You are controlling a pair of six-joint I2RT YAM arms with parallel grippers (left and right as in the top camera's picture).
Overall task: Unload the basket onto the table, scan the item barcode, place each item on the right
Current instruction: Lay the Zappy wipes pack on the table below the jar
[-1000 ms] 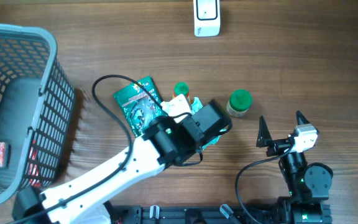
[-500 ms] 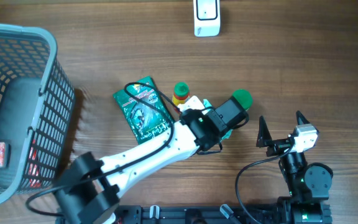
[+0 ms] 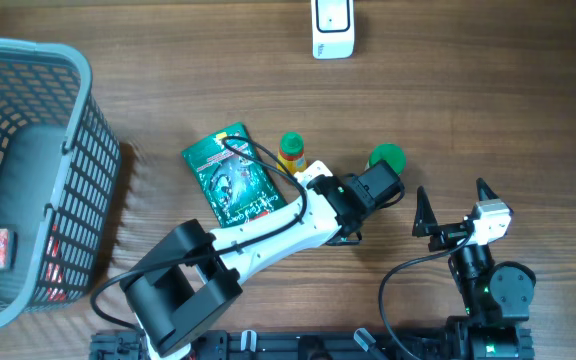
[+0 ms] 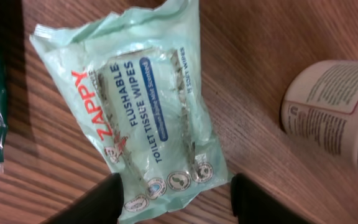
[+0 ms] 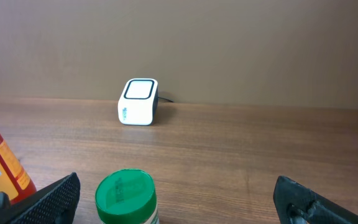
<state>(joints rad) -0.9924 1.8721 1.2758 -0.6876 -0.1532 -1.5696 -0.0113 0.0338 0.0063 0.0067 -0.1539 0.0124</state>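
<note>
- The left gripper (image 4: 174, 198) is hanging directly over the wipes pack (image 4: 145, 118). Its fingers are standing apart, released, and flanking the pack's lower end.
- The wipes pack is lying flat on the counter (image 3: 488, 90), label up. It is sitting between the green packet (image 3: 233, 178) and the green-lidded jar (image 3: 386, 158), near the red bottle (image 3: 290, 150).
- The right gripper (image 3: 454, 205) is sitting near the front edge with its fingers spread wide, grasping nothing.
- The scanner (image 3: 332, 28) is standing at the far edge, well apart from the pack.
- The basket (image 3: 86, 70) is occupying the left side.
</note>
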